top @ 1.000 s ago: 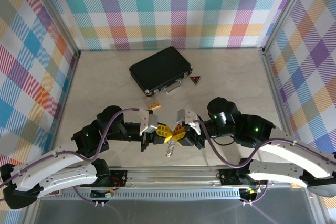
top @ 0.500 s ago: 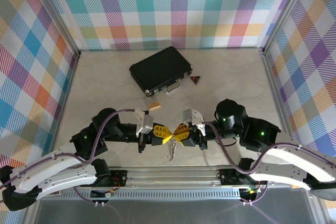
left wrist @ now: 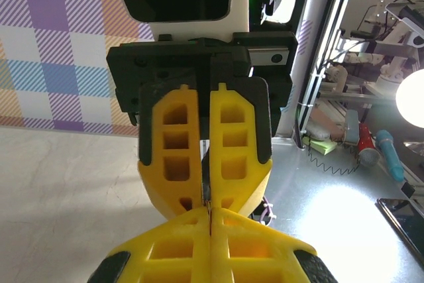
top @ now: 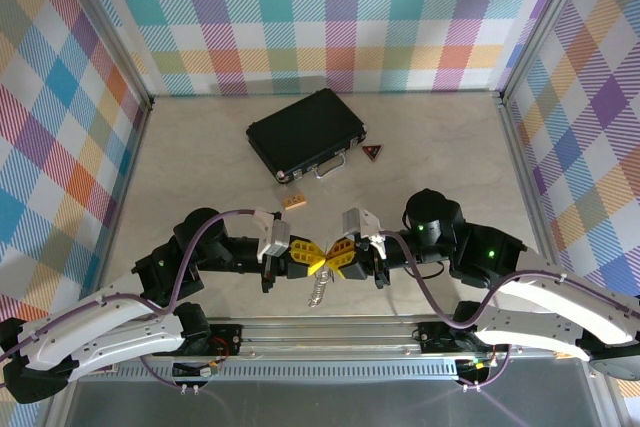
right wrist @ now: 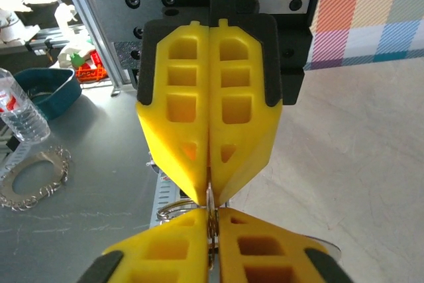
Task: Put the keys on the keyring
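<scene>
My left gripper (top: 312,259) and right gripper (top: 338,258) meet tip to tip high over the table's near edge, both shut. Between my right gripper's (right wrist: 211,243) yellow fingertips (right wrist: 248,240) a small silvery oval ring, the keyring (right wrist: 211,211), stands edge-on. My left gripper (left wrist: 209,220) pinches a thin metal edge, part of the keys (right wrist: 171,207), whose silver wire loop curls out to the left of the tips. From the meeting point a silvery piece of the keys (top: 318,292) hangs down. How the two pieces join is hidden between the fingers.
A black case (top: 305,132) lies at the back, with a small dark triangle (top: 373,153) to its right and a tan block (top: 293,203) in front. The metal rail (top: 330,332) runs just below the grippers. A fringed silver loop (right wrist: 32,182) lies on the grey bench.
Both grippers stay shut and tip to tip. The hanging silvery piece has swung a little to the left. The right arm's wrist has shifted back and forth slightly.
</scene>
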Action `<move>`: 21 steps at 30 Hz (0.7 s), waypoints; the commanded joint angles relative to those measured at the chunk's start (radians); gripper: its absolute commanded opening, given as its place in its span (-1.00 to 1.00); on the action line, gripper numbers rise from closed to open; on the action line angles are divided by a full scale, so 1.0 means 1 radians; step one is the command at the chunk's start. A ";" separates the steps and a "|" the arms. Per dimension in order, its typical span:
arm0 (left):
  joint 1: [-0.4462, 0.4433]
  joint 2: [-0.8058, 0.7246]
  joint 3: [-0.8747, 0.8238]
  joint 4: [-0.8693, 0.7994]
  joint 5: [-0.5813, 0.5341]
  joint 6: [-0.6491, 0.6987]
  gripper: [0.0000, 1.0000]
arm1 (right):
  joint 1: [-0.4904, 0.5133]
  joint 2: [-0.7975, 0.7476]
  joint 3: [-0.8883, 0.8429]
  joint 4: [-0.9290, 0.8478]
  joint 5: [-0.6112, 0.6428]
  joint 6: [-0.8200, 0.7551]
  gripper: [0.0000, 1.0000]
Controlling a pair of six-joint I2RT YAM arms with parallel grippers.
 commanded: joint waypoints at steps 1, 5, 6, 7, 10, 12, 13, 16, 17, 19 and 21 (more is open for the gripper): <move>-0.005 -0.017 -0.006 0.027 0.016 -0.002 -1.00 | 0.003 -0.002 -0.012 0.037 -0.006 0.010 -0.94; -0.005 -0.006 0.023 -0.046 -0.013 0.019 -1.00 | 0.003 -0.003 -0.004 0.002 0.011 -0.005 -1.00; -0.005 -0.001 0.038 -0.078 -0.030 0.028 -1.00 | 0.003 -0.001 0.004 -0.017 0.020 -0.005 -1.00; -0.005 0.008 0.055 -0.123 -0.051 0.042 -1.00 | 0.003 0.008 0.015 -0.045 0.031 -0.036 -1.00; -0.005 0.035 0.096 -0.225 -0.076 0.074 -0.87 | 0.003 0.034 0.058 -0.132 0.047 -0.074 -1.00; -0.005 0.056 0.122 -0.295 -0.076 0.086 -0.66 | 0.003 0.042 0.078 -0.179 0.061 -0.088 -1.00; -0.005 0.066 0.136 -0.324 -0.079 0.094 -0.59 | 0.003 0.044 0.093 -0.203 0.071 -0.094 -1.00; -0.005 0.088 0.169 -0.389 -0.089 0.109 -0.54 | 0.003 0.060 0.129 -0.271 0.076 -0.112 -1.00; -0.005 0.093 0.177 -0.404 -0.093 0.112 -0.54 | 0.003 0.069 0.141 -0.293 0.069 -0.120 -1.00; -0.005 0.102 0.191 -0.426 -0.100 0.116 -0.54 | 0.004 0.084 0.156 -0.322 0.059 -0.131 -1.00; -0.006 0.106 0.201 -0.443 -0.107 0.124 -0.54 | 0.003 0.095 0.161 -0.332 0.048 -0.135 -1.00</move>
